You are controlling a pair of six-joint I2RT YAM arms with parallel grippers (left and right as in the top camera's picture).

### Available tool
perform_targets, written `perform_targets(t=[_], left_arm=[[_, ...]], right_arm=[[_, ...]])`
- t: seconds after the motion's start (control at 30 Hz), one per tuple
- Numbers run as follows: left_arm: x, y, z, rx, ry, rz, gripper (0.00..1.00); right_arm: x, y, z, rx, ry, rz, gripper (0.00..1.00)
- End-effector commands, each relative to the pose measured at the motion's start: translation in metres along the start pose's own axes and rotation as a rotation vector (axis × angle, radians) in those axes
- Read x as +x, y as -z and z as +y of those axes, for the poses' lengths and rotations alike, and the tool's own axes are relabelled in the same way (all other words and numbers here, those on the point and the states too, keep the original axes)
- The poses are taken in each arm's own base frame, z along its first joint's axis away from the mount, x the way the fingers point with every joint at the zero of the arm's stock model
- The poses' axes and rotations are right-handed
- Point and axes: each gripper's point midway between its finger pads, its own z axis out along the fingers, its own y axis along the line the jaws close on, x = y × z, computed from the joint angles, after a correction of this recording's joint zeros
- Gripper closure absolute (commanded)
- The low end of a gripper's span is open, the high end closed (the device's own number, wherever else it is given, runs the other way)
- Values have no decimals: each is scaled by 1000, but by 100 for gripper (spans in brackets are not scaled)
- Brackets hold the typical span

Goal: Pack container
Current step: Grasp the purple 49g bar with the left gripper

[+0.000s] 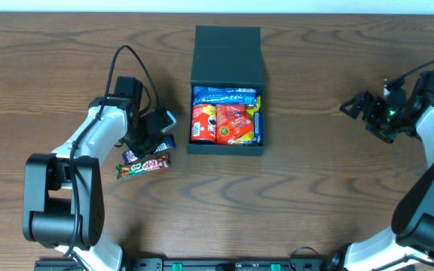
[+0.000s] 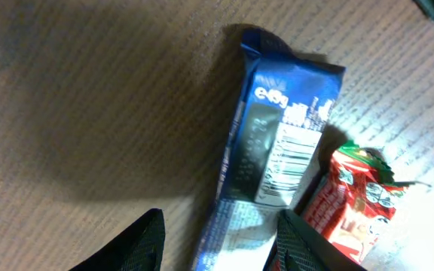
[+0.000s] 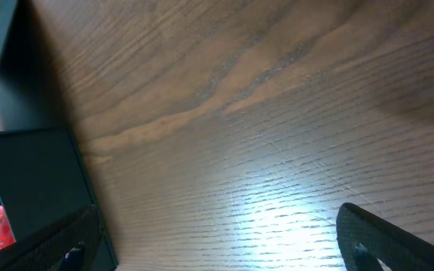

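Observation:
The black container (image 1: 226, 147) stands mid-table with its flap lid (image 1: 227, 45) folded back; red and blue snack packets (image 1: 227, 117) fill it. A blue snack packet (image 2: 277, 143) lies flat on the wood, its near end between the two fingers of my left gripper (image 2: 217, 248). That gripper is open: its right finger is at the packet's edge, while a strip of bare table separates the left finger from it. A red packet (image 2: 353, 211) lies just right of it. My right gripper (image 3: 217, 241) stands wide open over bare wood, right of the container's wall (image 3: 29, 181).
In the overhead view the left gripper (image 1: 153, 145) hangs over the blue packet (image 1: 132, 156) and a red-brown bar (image 1: 143, 165), left of the container. The right gripper (image 1: 356, 109) is far right, well apart from the box.

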Motion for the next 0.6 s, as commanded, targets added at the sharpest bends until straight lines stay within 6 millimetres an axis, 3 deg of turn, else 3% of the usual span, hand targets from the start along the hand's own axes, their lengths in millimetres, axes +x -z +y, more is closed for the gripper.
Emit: perform_targets(t=[0.0, 0.2, 0.57], left_arm=[[8, -6, -6, 27, -10, 27, 51], [9, -9, -7, 30, -10, 27, 55], [8, -17, -6, 33, -9, 24, 53]], right_arm=[[-8, 10, 9, -10, 23, -34, 1], [-8, 10, 9, -10, 24, -34, 1], [-8, 10, 9, -10, 24, -34, 1]])
